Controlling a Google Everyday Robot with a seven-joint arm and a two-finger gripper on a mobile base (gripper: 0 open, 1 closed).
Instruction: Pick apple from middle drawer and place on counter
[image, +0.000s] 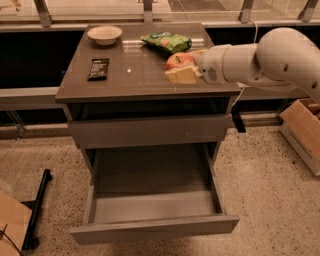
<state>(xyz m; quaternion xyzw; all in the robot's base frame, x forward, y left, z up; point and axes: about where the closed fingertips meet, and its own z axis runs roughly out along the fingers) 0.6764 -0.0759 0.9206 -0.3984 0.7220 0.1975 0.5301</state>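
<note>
Tool (181, 70) is clamped on the apple (177, 59) over the right part of the table (130, 80), just beside the green snack bag (166, 41). Whether the apple touches the table, I cannot tell. Below, the middle drawer (155, 227) stands pulled out. White bowl (104, 35) sits at the back left.

Counter (145, 75) bears bowl (104, 34), bar (98, 68), bag (165, 41) (gripper (186, 66) clasps apple (176, 60), right side).
</note>
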